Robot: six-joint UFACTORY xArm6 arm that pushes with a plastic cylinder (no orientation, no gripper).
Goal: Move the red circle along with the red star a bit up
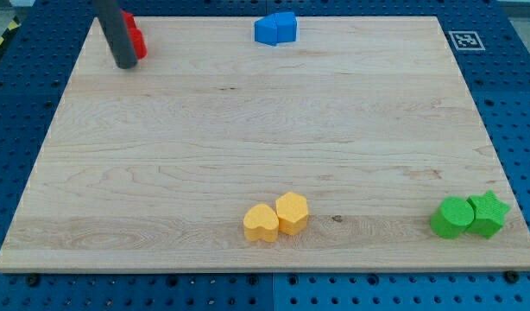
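Camera view has my tip (125,65) up in the board's top left corner, pressed right against the red blocks (135,36) from their left, rod hiding most of them so can't tell circle from star. No gripper, just the rod. Blue blocks (274,28) top middle, yellow pair (276,217) bottom centre, green pair (470,215) bottom right

Wooden board (161,147) carries red (135,39), blue (274,28), yellow (276,216) and green (470,216) blocks (mostly paired)

lab bench — blue pegboard (23,86) | wooden board (248,130) | fiducial tag (464,40)
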